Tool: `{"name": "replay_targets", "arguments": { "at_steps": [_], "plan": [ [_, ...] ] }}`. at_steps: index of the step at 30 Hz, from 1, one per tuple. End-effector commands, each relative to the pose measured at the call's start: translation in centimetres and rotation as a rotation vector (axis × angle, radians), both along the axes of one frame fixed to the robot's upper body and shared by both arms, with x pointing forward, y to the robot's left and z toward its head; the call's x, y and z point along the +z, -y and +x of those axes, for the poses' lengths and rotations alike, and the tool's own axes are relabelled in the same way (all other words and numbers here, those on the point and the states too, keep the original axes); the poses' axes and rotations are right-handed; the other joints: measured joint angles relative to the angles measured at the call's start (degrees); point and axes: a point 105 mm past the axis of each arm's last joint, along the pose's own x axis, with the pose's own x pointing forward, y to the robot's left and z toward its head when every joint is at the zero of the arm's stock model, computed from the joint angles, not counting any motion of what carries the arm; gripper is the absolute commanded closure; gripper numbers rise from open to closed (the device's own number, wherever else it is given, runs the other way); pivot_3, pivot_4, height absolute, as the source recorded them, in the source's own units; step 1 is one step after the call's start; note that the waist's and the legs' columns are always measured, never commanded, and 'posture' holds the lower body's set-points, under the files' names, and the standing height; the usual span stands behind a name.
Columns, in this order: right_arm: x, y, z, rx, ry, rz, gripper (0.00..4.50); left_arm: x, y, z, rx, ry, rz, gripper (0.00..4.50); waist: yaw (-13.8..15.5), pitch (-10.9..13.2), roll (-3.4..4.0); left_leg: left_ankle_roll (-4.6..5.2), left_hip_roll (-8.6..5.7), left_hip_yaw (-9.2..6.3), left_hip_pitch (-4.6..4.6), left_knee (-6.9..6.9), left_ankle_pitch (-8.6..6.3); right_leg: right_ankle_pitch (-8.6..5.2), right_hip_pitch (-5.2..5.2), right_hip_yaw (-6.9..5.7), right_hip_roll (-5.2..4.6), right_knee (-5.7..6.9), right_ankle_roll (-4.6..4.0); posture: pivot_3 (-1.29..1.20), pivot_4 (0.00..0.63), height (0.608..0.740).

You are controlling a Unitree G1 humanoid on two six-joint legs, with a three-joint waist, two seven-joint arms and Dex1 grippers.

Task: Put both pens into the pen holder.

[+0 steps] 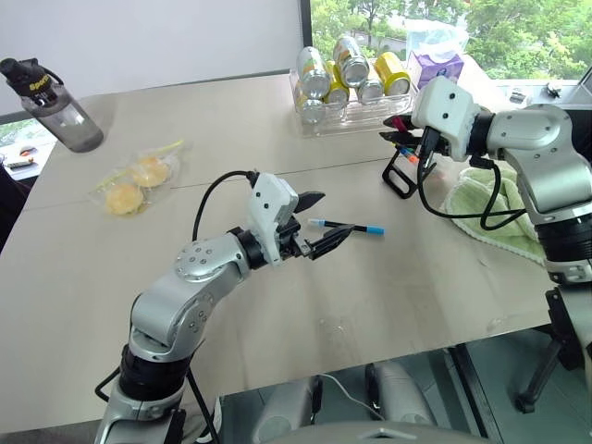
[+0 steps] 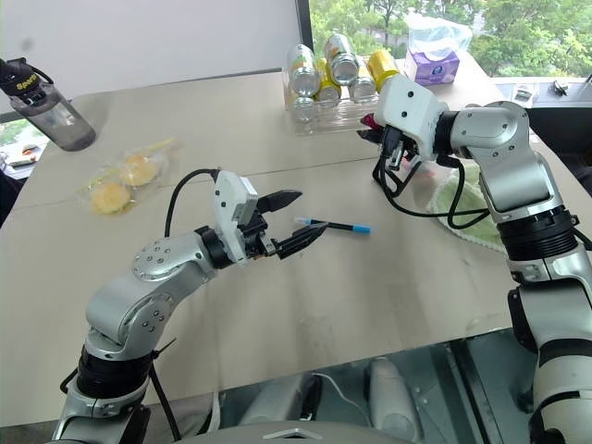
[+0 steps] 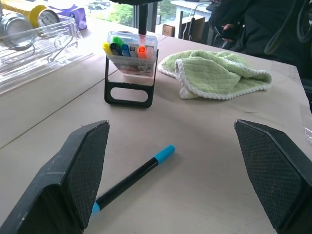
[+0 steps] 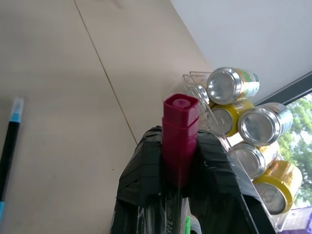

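Pens are split: the blue-capped pen lies flat on the pale surface, just ahead of the left gripper, whose fingers are spread wide and point level. The right gripper is clamped on the magenta-capped pen, reaching over the pen holder beside the green towel. Behind stand a tray of cans and a window.

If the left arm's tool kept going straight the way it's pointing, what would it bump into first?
Probably the pen holder; the open left tool would pass over the blue-capped pen lying on the table just ahead of it.
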Motion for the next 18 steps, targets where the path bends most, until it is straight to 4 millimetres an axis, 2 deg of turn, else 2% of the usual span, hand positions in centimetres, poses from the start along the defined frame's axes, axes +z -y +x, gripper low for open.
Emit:
{"name": "replay_targets", "arguments": {
  "at_steps": [1,7,8,9,12,15,18],
  "plan": [
    [1.3,0.0,0.3,0.000,0.080,-0.021,4.38,1.5,0.3,-0.6,-0.019,0.069,-0.025,0.27,0.0,0.0,0.00,0.00,0.00,0.00,0.00,0.00,0.00,0.00,0.00,0.00,0.00,0.00,0.00,0.00,0.150,0.739],
    [0.2,0.3,1.5,-0.019,0.070,-0.016,4.38,1.3,0.0,-0.4,-0.004,0.073,-0.011,0.27,-0.1,0.0,0.00,0.00,0.00,0.03,0.02,-0.01,0.00,0.00,-0.01,0.03,0.01,0.02,0.00,0.00,0.150,0.739],
    [0.1,0.4,1.6,-0.020,0.070,-0.016,3.35,1.3,0.0,-0.4,-0.004,0.073,-0.012,0.20,-0.1,0.0,0.00,0.00,0.00,0.04,0.03,0.00,0.00,0.00,-0.01,0.03,0.01,0.04,0.00,0.00,0.150,0.739],
    [0.1,0.5,1.8,-0.027,0.081,-0.019,3.06,1.3,0.1,-0.4,-0.003,0.074,-0.012,0.20,-0.1,0.0,0.00,0.00,0.00,0.04,0.02,0.00,0.00,0.00,-0.01,0.03,0.01,0.04,0.00,0.00,0.150,0.739],
    [0.1,0.7,2.3,-0.045,0.120,-0.028,1.55,1.3,0.1,-0.5,-0.003,0.074,-0.011,0.20,-0.1,0.0,0.00,0.00,0.00,0.04,0.02,0.01,0.00,0.00,-0.01,0.03,0.01,0.04,0.00,0.00,0.150,0.739],
    [0.4,0.9,2.3,-0.039,0.116,-0.015,0.28,1.3,0.0,-0.5,-0.003,0.073,-0.009,0.20,-0.2,0.0,0.00,0.00,0.00,0.04,0.02,0.01,0.00,0.00,-0.02,0.03,0.01,0.04,0.00,0.00,0.150,0.739],
    [1.1,1.1,2.1,-0.036,0.090,0.055,0.28,1.2,0.0,-0.4,-0.003,0.072,-0.005,0.20,-0.2,0.0,0.00,0.00,0.00,0.03,0.02,0.01,0.00,0.00,-0.01,0.03,0.01,0.05,0.00,0.00,0.150,0.739]
  ]
}}
